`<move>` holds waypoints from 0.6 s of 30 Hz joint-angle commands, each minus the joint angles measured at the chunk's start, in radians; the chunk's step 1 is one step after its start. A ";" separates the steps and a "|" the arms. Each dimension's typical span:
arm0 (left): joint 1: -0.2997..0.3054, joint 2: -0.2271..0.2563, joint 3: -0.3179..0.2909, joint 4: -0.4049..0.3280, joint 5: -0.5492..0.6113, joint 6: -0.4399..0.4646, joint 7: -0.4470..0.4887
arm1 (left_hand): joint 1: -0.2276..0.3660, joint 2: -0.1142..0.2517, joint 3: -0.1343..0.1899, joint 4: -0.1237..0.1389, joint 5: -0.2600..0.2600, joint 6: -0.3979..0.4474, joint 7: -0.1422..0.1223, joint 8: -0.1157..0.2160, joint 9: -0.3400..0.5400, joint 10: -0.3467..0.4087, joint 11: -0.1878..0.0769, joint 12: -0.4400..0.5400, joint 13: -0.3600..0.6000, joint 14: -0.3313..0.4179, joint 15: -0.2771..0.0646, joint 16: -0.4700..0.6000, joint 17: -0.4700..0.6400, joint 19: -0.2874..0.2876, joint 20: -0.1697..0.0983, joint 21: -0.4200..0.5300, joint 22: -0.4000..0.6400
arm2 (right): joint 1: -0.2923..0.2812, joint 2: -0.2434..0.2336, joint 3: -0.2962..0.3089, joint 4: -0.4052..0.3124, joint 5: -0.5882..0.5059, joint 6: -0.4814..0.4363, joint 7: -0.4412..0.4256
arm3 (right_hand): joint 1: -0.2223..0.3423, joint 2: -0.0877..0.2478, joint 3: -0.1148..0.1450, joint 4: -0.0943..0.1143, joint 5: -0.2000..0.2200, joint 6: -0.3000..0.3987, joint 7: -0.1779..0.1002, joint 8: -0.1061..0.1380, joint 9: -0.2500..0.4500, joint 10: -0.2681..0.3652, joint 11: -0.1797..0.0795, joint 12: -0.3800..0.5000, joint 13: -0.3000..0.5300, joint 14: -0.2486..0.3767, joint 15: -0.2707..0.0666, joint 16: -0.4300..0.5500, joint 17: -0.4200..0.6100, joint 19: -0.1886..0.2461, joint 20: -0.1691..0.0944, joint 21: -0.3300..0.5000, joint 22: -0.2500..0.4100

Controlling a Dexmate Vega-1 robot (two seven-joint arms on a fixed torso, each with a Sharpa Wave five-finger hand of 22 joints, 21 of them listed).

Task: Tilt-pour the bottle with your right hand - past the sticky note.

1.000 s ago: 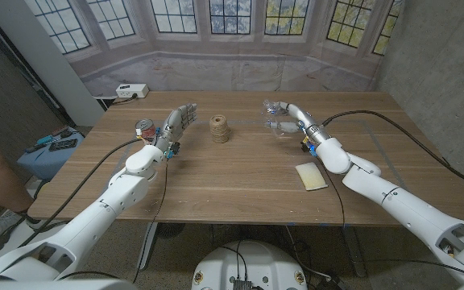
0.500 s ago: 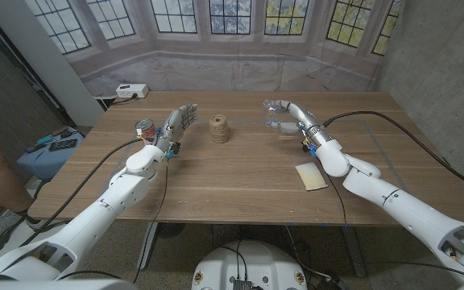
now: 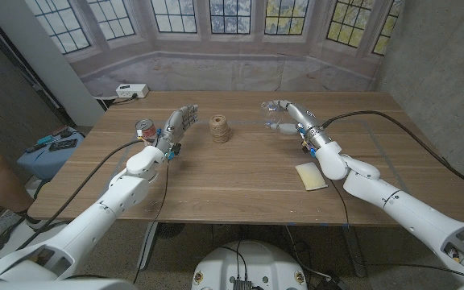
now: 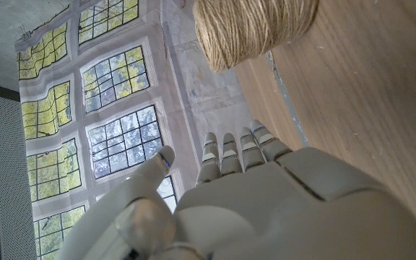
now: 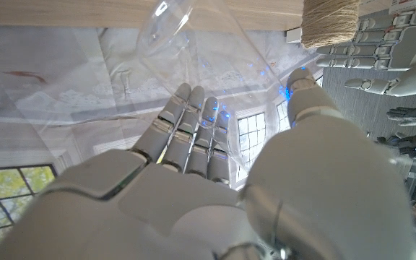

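Wooden table [image 3: 240, 173]: right hand [image 3: 284, 114] holds clear bottle [image 3: 274, 124], tilted.

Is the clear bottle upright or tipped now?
Tipped: the clear bottle leans in the right robot hand, above the table. Its contents cannot be told.

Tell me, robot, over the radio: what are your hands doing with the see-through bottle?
Right hand grips clear plastic bottle, lifted past pale yellow sticky note. Left hand open, holding nothing. Brown twine spool sits off to the side, apart from the bottle.

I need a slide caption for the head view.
Right robot hand holds clear plastic bottle beyond pale yellow sticky note.
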 commanded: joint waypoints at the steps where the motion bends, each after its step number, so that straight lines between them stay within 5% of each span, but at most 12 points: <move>1: 0.020 0.005 -0.005 -0.021 0.001 -0.003 0.016 | 0.009 -0.002 0.000 -0.004 -0.003 0.010 -0.001 -0.003 0.003 0.008 -0.004 0.001 0.003 0.002 0.002 0.002 0.002 0.009 0.004 0.003 0.002 | 0.012 -0.017 -0.029 -0.012 -0.096 -0.031 -0.053 | 0.004 0.011 0.009 -0.001 0.002 0.005 -0.002 0.005 0.003 0.016 -0.012 0.005 0.002 0.014 -0.093 -0.004 0.003 0.005 0.000 -0.003 0.006; 18: 0.048 0.017 -0.014 -0.056 0.011 0.000 0.047 | 0.011 -0.001 0.000 -0.006 -0.003 0.011 -0.002 -0.003 0.003 0.009 -0.005 0.000 0.003 0.003 0.002 0.002 0.002 0.009 0.004 0.003 0.002 | 0.058 -0.022 -0.099 -0.027 -0.281 -0.169 -0.101 | 0.006 0.014 0.015 0.000 0.001 0.017 -0.007 0.011 0.004 0.025 -0.018 0.009 0.003 0.031 -0.099 -0.005 0.010 0.015 -0.001 -0.001 0.006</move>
